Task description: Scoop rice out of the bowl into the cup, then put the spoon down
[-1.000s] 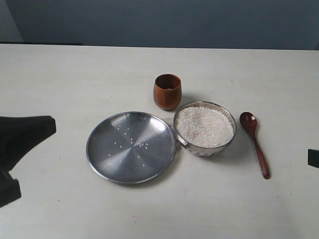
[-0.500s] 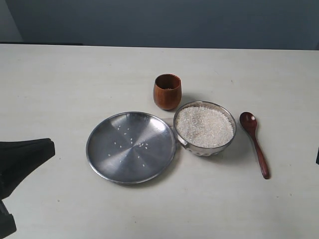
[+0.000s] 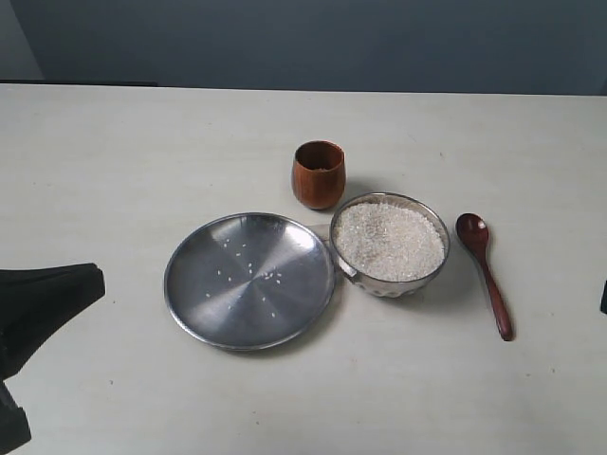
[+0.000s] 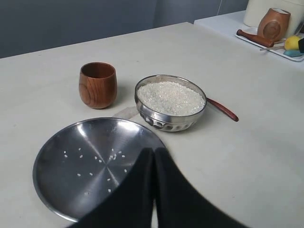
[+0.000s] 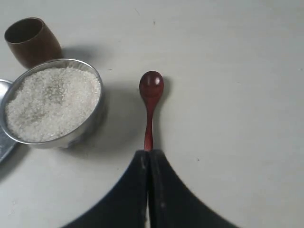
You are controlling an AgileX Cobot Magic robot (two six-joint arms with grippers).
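Left tool point(image 4: 153, 159) sits nearer the tabletop's point(image 3: 142, 142) front edge now; both tools are pressed together. Spread right tool point(image 5: 148, 156), straddle spoon point(image 5: 149, 111) handle.

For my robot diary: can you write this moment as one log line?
spoon: lying untouched beside bowl | rice: in bowl | cup: upright | left gripper: shut, empty | right gripper: shut, empty

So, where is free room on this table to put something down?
Bare table lies right of the spoon, in front of the plate and bowl, and behind the cup. Crowded: cup, plate and bowl stand close together, spoon just beside the bowl.
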